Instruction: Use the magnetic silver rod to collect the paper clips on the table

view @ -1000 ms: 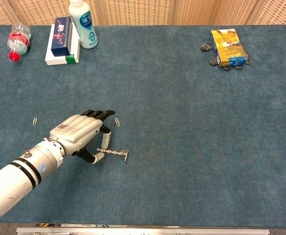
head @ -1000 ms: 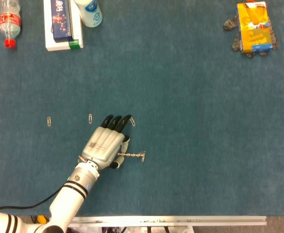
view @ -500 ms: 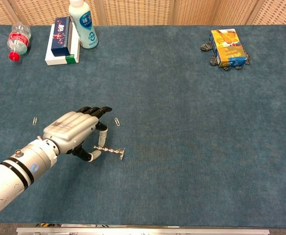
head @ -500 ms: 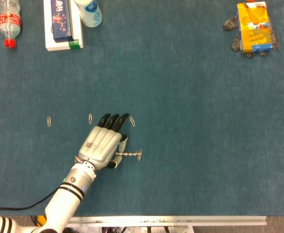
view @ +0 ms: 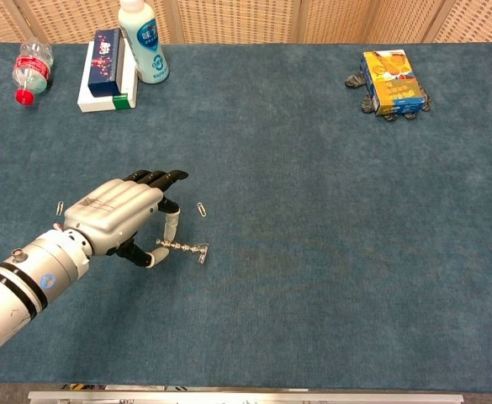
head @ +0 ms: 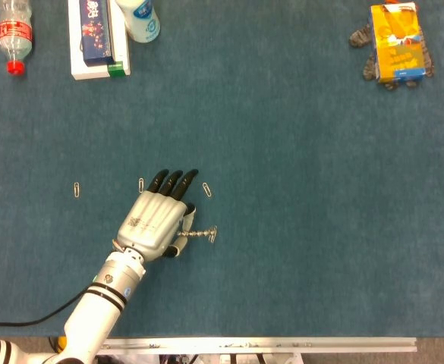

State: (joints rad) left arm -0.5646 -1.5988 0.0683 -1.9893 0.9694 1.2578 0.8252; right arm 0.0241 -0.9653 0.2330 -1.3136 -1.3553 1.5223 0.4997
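1. Bottle of clear plastic with a red cap lies at the far left, at about 10 o'clock from our left hand; we see it in both views.
2. Next comes a white box with a dark blue box on top of it, and a white bottle with a blue label stands just beside them, at 11 o'clock from the hand.
3. We see one paper clip on the blue table cover, at 9 o'clock from the fingertips and well apart from them.
4. A second paper clip lies just beside our fingertips, on their left.
5. Our left hand is low over the cover, its back up and its dark fingertips pointing to 1 o'clock in the head view.
6. The hand pinches the magnetic silver rod at its left end between the thumb and a finger, while the other fingers are stretched forward, close together.
7. The rod points to 3 o'clock, about level, with its free end near the cover; we cannot tell if it touches.
8. A third paper clip lies at 12 o'clock from the free end of the rod, near but apart.
9. Far at 2 o'clock, an orange and blue carton rests on a dark grey thing.
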